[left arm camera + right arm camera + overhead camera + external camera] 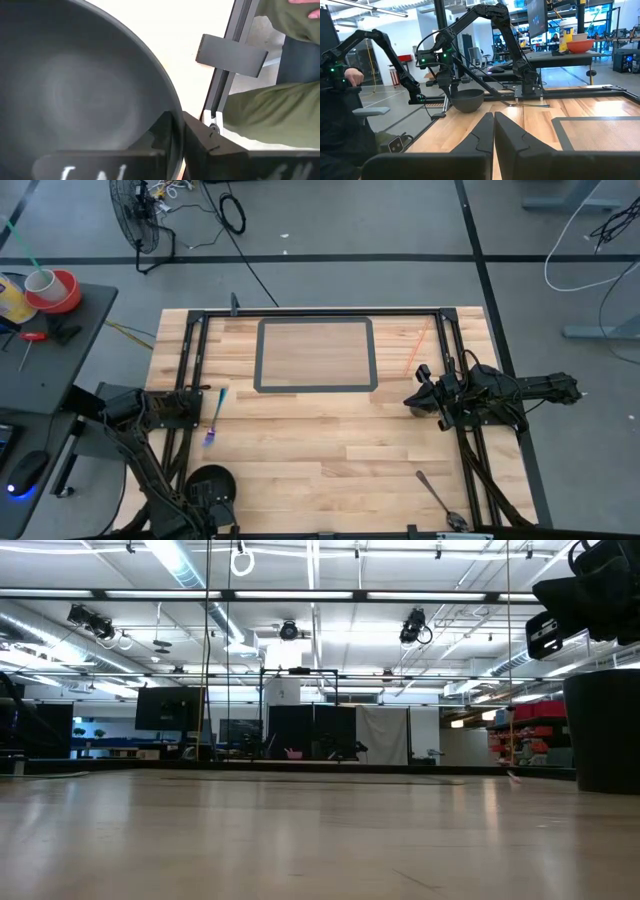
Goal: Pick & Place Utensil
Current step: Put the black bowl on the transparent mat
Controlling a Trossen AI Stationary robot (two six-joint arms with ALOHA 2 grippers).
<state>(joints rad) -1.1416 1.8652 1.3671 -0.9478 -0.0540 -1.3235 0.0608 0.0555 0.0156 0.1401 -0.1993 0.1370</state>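
Observation:
A black bowl (210, 483) sits near the table's near left corner, and it also shows in the right wrist view (467, 100). My left gripper (177, 120) is shut on its rim. A metal spoon (440, 500) lies flat by the near right edge. A blue and purple utensil (215, 420) lies flat on the left side. A thin orange utensil (417, 347) lies far right. My right gripper (412, 398) waits shut and empty (493, 116) at the right, away from all of them. My left gripper holds the bowl's rim (172, 107), with one finger (161, 131) inside the bowl and the other (200, 137) outside its wall. The bowl stays upright with its mouth up. Whether its base is clear of the table, I cannot tell.
A dark taped rectangle (315, 355) marks the far middle of the wooden table (320, 440). Black frame rails (190, 360) run along both sides. A person in olive trousers sits just beyond the near left corner. A side table with cups (40, 290) stands to the left.

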